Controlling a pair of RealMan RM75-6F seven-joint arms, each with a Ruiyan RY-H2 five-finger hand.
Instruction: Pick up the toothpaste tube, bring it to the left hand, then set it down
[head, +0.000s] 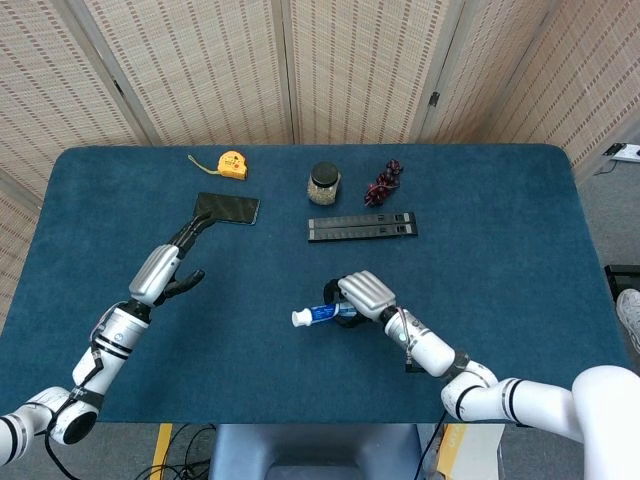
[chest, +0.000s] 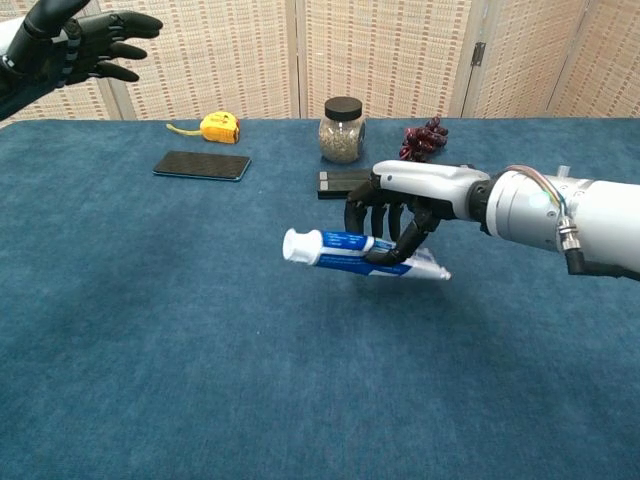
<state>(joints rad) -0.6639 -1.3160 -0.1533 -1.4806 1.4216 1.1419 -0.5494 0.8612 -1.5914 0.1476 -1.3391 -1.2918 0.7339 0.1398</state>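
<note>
My right hand (head: 365, 294) (chest: 400, 205) grips the blue-and-white toothpaste tube (head: 318, 315) (chest: 350, 253) around its middle, holding it level just above the blue table (head: 500, 230), white cap pointing to the left. My left hand (head: 165, 265) (chest: 75, 42) is open with its fingers spread, raised over the left part of the table, well apart from the tube. The black phone (head: 227, 207) lies just beyond its fingertips in the head view.
At the back of the table lie a yellow tape measure (head: 231, 164), a black phone (chest: 202, 165), a glass jar (head: 323, 184), a dark red bunch of grapes (head: 384, 182) and a black folded laptop stand.
</note>
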